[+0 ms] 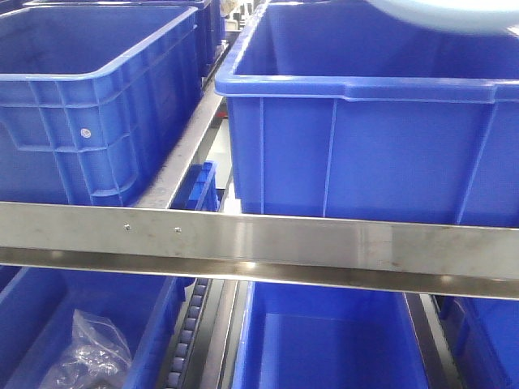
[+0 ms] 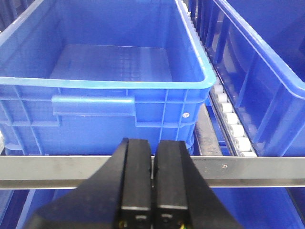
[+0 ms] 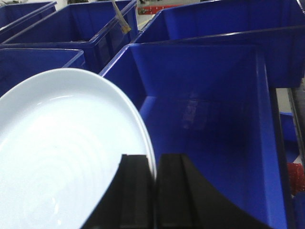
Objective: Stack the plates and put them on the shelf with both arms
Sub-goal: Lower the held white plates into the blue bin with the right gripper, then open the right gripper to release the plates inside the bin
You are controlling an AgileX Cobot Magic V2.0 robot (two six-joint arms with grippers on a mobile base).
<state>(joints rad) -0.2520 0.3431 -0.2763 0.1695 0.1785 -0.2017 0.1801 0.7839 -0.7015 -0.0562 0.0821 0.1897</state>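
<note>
The plate [image 3: 66,157] is showing as a round, shallow, very pale blue-white disc with a glossy face, faint concentric rings and a low raised rim. Whether a second plate is lying against it cannot be told. The right claw [image 3: 155,191] is gripping the plate by its rim — both black fingers are pressing close together with the rim edge passing between them. The plate is tilting up on the left of the claw, over the near left corner of a deep blue bin [image 3: 214,119]. In the front view only a pale curved sliver of the plate [image 1: 454,12] is showing at the top edge, above the right-hand bin [image 1: 365,154].

The left claw [image 2: 152,191] is holding nothing; its fingers are sitting together with only a thin seam between them. It is hovering just in front of a steel shelf rail [image 2: 248,169], facing a blue bin [image 2: 109,71] with a textured floor.

Edges and open room — the right-hand bin's interior is lying open to the right of the plate, bounded by tall walls. A white roller track [image 2: 231,121] is running between the left-view bin and its neighbour. In the front view a steel rail [image 1: 259,243] is crossing the full width, and a lower bin is holding a clear plastic bag [image 1: 89,352].
</note>
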